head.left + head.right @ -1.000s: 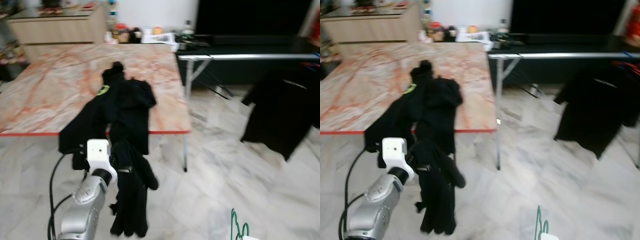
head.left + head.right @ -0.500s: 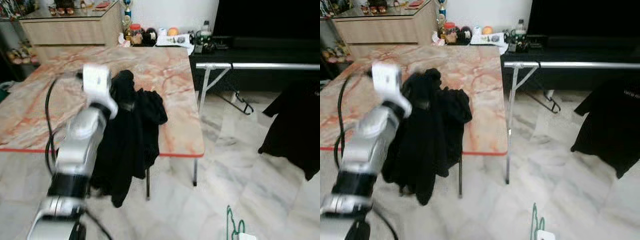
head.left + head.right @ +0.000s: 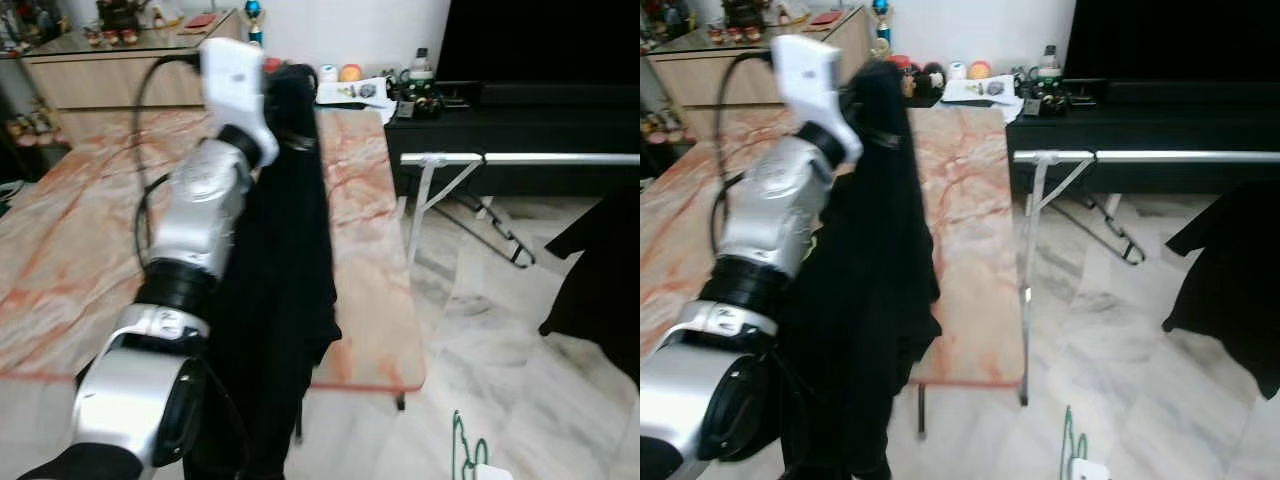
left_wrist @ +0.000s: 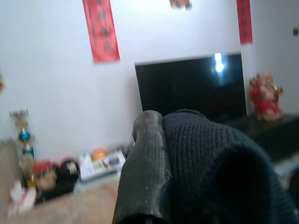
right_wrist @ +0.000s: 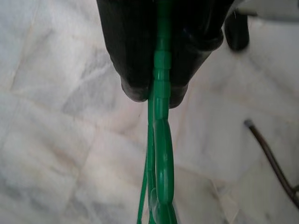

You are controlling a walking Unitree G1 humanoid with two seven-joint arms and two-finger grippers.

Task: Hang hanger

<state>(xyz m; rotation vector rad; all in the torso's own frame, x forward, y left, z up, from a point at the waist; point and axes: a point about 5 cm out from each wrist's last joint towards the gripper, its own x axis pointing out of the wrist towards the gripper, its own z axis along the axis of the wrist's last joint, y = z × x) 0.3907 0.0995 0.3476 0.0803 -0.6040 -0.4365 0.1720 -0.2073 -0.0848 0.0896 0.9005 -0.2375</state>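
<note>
Left gripper (image 4: 154, 154) raised upper left, fingers clamped on black knitted garment (image 3: 285, 300) draping over marble-patterned table (image 3: 360, 250), right gripper (image 5: 156, 88) pinching thin green plastic hanger (image 5: 159, 177), lower frame.

**Green hanger pinched over marble floor**

The right gripper (image 5: 159, 91) has its two black jaws closed tight on a green plastic hanger (image 5: 161, 154), which runs straight out between them as a thin strip and widens into looped strands beyond the tips. Behind lies a pale grey-veined marble floor (image 5: 56, 140). A thin dark curved rod (image 5: 271, 161) crosses the floor off to one side, apart from the hanger.
</note>
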